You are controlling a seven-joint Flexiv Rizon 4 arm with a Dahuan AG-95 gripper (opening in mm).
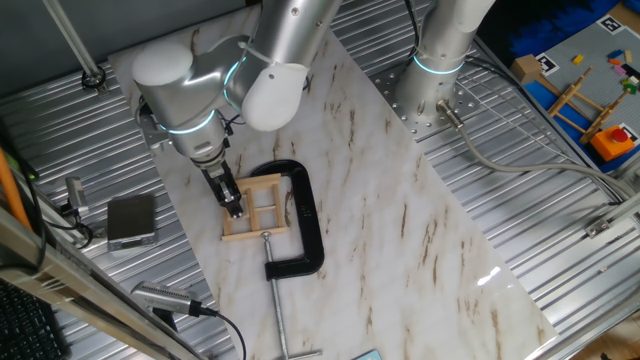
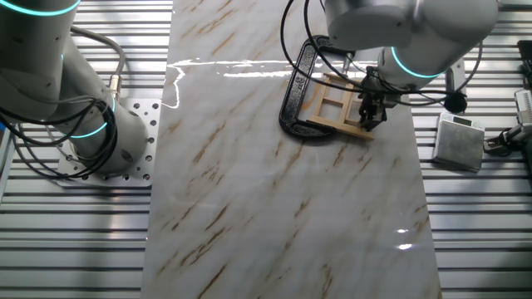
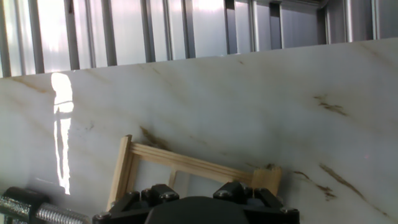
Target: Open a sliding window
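Observation:
The sliding window point(image 1: 258, 208) is a small light-wood frame with crossbars, lying flat on the marble board. It is held in the jaw of a black C-clamp point(image 1: 303, 215). My gripper point(image 1: 233, 207) points down at the frame's left edge, its fingers partly open, tips at or touching the wood. In the other fixed view the gripper point(image 2: 368, 118) is at the right edge of the window point(image 2: 335, 106). The hand view shows the frame point(image 3: 186, 163) just beyond the gripper's black body point(image 3: 196, 210); the fingertips show at the bottom edge.
The marble board point(image 1: 400, 220) lies on a ribbed metal table. The clamp's screw rod point(image 1: 277, 300) runs toward the front edge. A small grey box point(image 1: 131, 220) with cables sits left of the board. A second arm's base point(image 1: 437, 75) stands at the back.

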